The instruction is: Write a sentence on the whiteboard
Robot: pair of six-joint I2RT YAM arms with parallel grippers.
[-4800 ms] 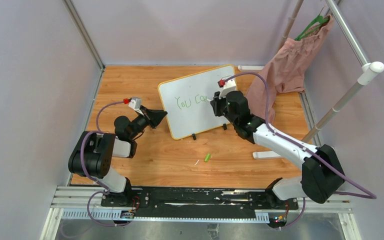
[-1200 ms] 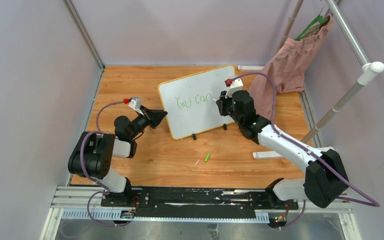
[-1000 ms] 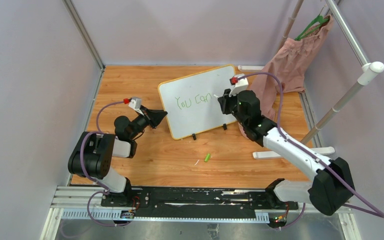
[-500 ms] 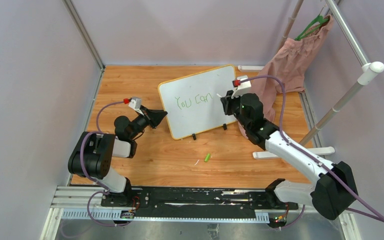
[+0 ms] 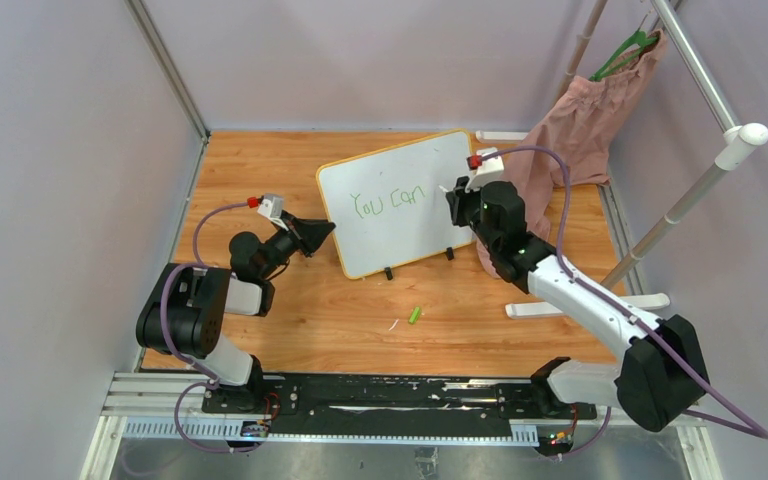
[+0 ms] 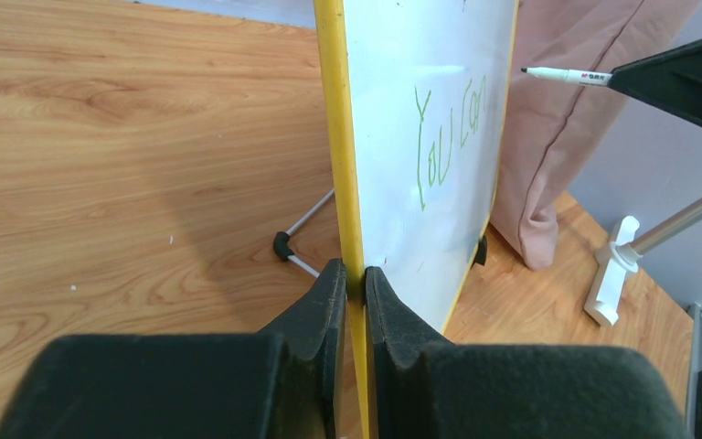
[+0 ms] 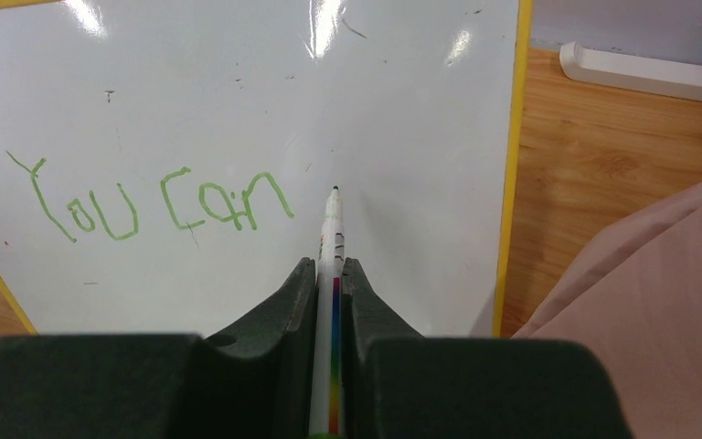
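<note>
The whiteboard [image 5: 392, 245] stands tilted on small black feet, white with a yellow rim [image 6: 334, 119]. Green words of the sentence [image 5: 388, 203] read "You can" [image 7: 155, 206]. My left gripper [image 5: 325, 230] is shut on the board's left rim, one finger on each side [image 6: 354, 270]. My right gripper [image 5: 452, 195] is shut on a white marker [image 7: 332, 229] with a rainbow stripe. Its dark tip points at the board just right of the "n". In the left wrist view the marker [image 6: 567, 76] hangs a little off the surface.
A pink cloth [image 5: 580, 130] hangs from a white rack pole [image 5: 700, 190] right behind the board's right side. The rack's foot [image 5: 560, 305] lies on the wooden table. A green cap [image 5: 414, 315] lies in front of the board.
The word "can" has been finished since the oldest frame. My right gripper has moved right with the marker, past the last letter. The left gripper has kept still on the rim.
</note>
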